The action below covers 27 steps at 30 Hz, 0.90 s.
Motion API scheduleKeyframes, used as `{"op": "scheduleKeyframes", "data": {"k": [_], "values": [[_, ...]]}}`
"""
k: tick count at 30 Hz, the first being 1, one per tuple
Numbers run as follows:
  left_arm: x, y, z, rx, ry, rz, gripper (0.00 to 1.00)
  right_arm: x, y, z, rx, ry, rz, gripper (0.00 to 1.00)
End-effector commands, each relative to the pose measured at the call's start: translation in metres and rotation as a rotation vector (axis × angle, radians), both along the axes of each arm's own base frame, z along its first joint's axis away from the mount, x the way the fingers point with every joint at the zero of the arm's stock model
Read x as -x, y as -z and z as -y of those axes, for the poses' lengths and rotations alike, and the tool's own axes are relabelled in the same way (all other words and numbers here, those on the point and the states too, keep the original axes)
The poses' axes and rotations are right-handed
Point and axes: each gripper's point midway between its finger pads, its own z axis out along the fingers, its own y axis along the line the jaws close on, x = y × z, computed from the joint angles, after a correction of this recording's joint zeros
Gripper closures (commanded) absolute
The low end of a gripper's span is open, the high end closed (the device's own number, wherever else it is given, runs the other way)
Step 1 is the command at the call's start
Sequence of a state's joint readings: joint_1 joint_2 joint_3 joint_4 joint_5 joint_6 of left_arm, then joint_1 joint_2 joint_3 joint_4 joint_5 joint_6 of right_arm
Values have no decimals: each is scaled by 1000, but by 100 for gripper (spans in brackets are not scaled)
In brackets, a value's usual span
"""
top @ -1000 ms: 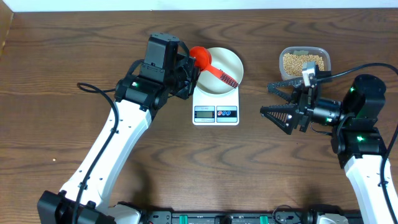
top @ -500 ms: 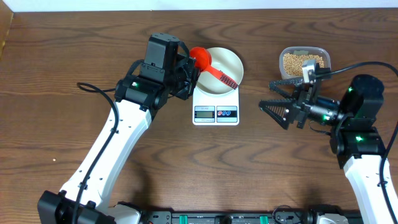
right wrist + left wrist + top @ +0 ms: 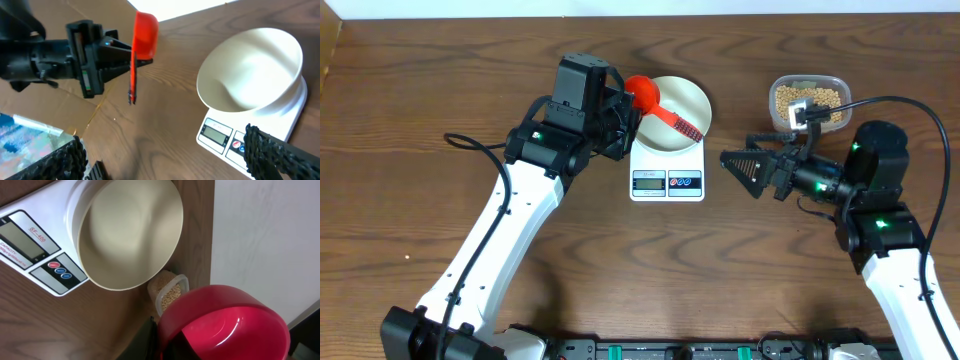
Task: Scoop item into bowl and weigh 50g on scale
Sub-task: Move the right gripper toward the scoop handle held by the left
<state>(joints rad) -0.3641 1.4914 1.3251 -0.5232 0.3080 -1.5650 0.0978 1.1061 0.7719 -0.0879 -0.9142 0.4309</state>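
red scoop (image 3: 660,110) over left of bowl (image 3: 688,92), open gap between scale (image 3: 667,182) and right end effector (image 3: 740,152)

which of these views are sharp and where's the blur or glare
Overhead: even light, sharp, only soft shadows on the table. Left wrist: tilted, bowl and scale clear, the red scoop close to the lens looks soft with a sheen. Right wrist: tilted, its own fingers are dark blurs at the bottom edge; no harsh glare.

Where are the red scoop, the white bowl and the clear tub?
red scoop (image 3: 644,93), overhead view, on its round cup.
white bowl (image 3: 130,230), left wrist view, on its bare inside.
clear tub (image 3: 772,98), overhead view, on its left wall.
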Motion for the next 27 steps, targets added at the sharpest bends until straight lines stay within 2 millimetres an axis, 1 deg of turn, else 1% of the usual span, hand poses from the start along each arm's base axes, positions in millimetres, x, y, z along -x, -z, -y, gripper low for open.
{"op": "scheduleKeyframes", "data": {"k": [1, 9, 14, 20, 27], "values": [[-3, 0, -1, 1, -22, -6, 93, -6, -1, -1, 11, 32, -12, 1], [-2, 1, -1, -2, -21, -13, 93, -6, -1, -1, 12, 34, -12, 1], [-1, 1, -1, -2, -21, -14, 93, -6, 3, -2, 14, 31, -29, 5], [0, 2, -1, -4, -21, -20, 92, -6, 7, -4, 2, 31, -66, 5], [0, 3, -1, -4, -20, -21, 93, -4, 6, -9, -10, 23, -85, 6]]}}
